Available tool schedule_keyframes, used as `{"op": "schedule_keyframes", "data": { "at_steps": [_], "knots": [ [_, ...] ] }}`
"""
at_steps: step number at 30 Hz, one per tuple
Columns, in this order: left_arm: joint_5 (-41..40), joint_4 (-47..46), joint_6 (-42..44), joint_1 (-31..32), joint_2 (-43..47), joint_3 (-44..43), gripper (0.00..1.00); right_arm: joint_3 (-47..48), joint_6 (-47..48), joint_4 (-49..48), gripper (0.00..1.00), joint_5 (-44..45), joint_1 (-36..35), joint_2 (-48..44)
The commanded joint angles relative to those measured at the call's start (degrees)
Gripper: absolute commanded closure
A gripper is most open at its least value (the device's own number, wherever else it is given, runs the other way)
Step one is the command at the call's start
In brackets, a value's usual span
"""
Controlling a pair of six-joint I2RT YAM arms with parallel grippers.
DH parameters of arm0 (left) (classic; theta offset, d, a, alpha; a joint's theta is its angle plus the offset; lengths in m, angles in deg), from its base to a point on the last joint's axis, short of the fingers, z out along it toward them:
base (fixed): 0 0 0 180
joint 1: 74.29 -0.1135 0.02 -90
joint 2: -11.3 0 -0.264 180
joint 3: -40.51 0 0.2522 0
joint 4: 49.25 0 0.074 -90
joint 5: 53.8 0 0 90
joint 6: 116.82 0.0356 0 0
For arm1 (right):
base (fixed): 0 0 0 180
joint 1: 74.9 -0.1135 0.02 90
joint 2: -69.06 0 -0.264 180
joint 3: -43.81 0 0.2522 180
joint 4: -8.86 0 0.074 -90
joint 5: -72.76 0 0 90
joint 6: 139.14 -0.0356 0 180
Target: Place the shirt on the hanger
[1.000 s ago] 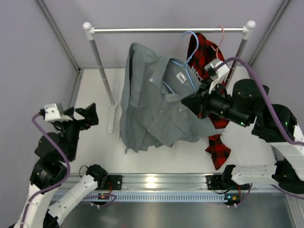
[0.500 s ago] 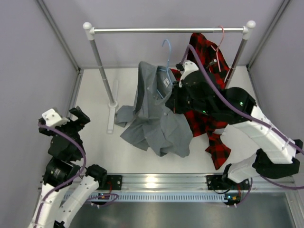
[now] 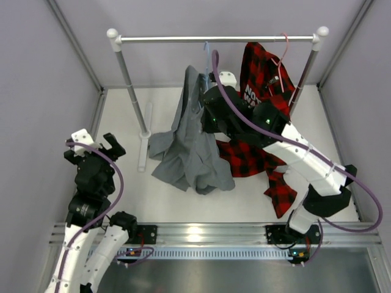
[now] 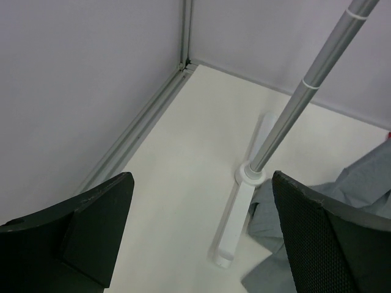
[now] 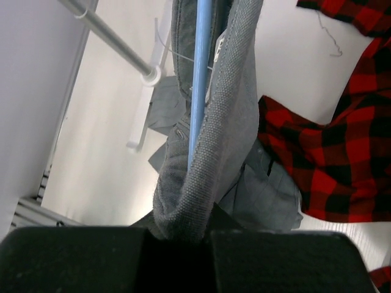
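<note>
Grey shirt [image 3: 190, 149] hangs by its collar on the light-blue hanger [image 3: 206, 52], just under the rail [image 3: 214, 38].

The shirt's lower part spills onto the white table [image 3: 122, 183] beside the rack post [image 3: 129, 79]. The right gripper [image 5: 183, 235] is pinched on a fold of the shirt's fabric, with the hanger's wire running up through that fold. A red-and-black plaid shirt [image 3: 263, 73] hangs just to the right. Well apart at the near left, the left gripper [image 4: 201, 244] holds nothing, its fingers [image 4: 98, 226] spread wide.

White table [image 3: 250, 190] carries rack foot [image 3: 142, 160], pooled grey shirt [image 3: 189, 165] hem, plaid shirt [image 3: 244, 162] tail
</note>
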Motion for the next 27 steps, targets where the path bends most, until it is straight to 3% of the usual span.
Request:
{"op": "schedule_keyframes", "data": {
  "at_steps": [1,18,27],
  "knots": [
    [3.4,-1.0,0.6,-0.4,-1.9,0.3,0.02,6.2,1.1,-4.9,1.0,6.1,-0.6,3.1],
    [8.9,0.4,-0.1,-1.6,-6.9,-0.1,0.02,17.6,8.6,-10.1,1.0,0.7,7.2,11.8],
    [10.4,0.4,-0.2,-3.0,-7.2,0.0,0.02,16.3,8.2,-11.2,1.0,4.3,7.8,14.9]
  ]
}}
